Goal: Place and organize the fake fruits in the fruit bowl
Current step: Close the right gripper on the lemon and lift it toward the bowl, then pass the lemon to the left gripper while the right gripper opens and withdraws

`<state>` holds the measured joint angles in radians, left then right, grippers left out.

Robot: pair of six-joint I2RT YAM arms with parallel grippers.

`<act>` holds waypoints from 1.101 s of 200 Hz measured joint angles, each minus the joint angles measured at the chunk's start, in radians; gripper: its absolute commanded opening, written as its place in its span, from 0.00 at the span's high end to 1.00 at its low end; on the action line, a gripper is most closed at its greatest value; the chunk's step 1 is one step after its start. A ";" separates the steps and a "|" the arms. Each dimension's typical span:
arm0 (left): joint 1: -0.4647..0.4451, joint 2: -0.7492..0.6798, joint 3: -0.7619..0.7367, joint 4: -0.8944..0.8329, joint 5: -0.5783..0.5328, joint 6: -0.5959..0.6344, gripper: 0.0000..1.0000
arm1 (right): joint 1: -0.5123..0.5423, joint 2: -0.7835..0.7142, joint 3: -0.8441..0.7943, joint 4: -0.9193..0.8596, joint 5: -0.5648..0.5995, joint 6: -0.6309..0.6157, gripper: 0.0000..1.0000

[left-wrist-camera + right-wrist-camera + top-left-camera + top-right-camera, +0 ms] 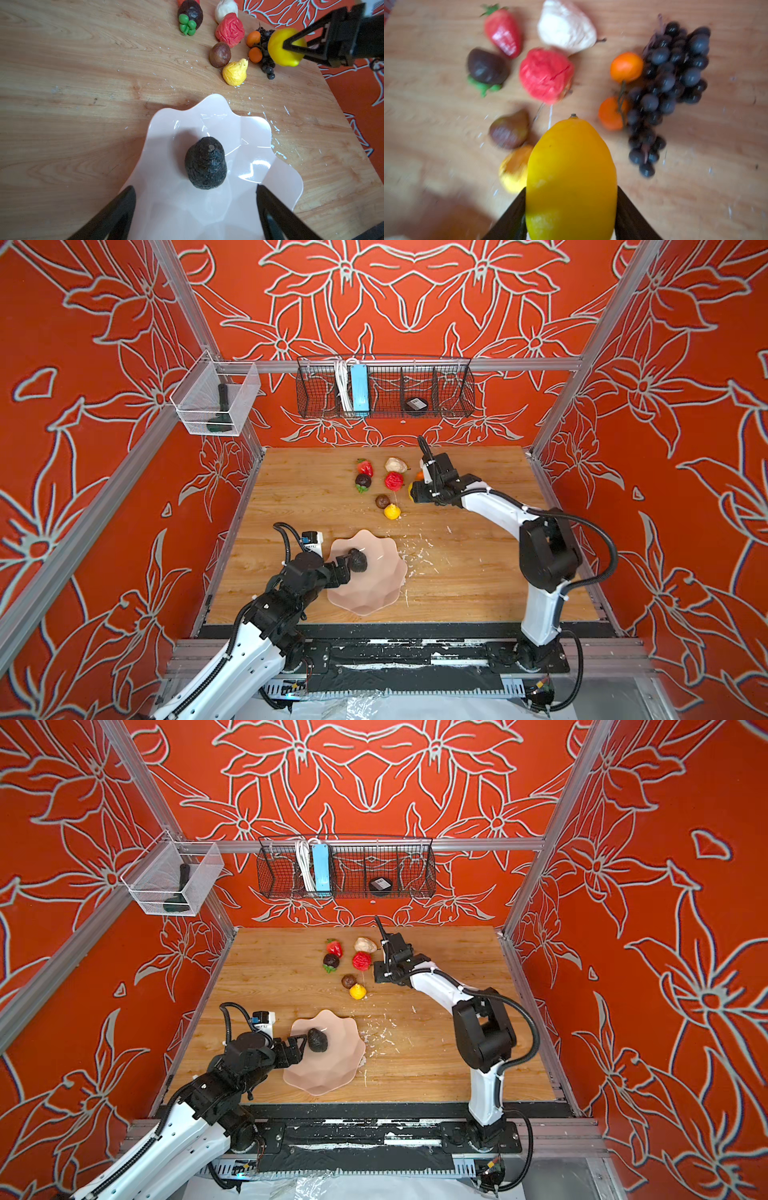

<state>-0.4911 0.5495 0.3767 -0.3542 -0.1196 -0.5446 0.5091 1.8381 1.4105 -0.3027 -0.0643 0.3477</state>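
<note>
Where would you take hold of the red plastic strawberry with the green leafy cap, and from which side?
I'd come from straight above the red plastic strawberry and close across its broad middle. It lies flat on the wooden table, with room along both long sides, while the dark green-leafed mangosteen crowds its tip.

Enclosure bounded by orange-red walls printed with pale floral outlines and framed by aluminium rails. A black wire basket and a pale mesh bin are hung above the white-flecked wooden tabletop.
</note>
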 measured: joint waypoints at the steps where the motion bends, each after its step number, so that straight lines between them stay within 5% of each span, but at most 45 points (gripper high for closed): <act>1: 0.000 0.002 0.000 0.000 0.002 -0.001 0.09 | 0.002 -0.005 -0.006 0.002 -0.002 0.000 0.43; 95: 0.001 0.293 0.317 0.028 0.341 -0.174 0.09 | 0.244 -0.470 -0.589 0.346 -0.049 -0.031 0.43; 147: 0.001 0.402 0.336 0.095 0.550 -0.289 0.11 | 0.317 -0.548 -0.717 0.538 -0.045 -0.043 0.44; 220: 0.001 0.404 0.307 0.184 0.629 -0.367 0.11 | 0.416 -0.573 -0.763 0.679 -0.045 -0.058 0.44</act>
<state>-0.4900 0.9531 0.6838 -0.1699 0.5095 -0.9115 0.9253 1.2655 0.6472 0.3759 -0.1097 0.2897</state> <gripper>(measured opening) 0.889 0.592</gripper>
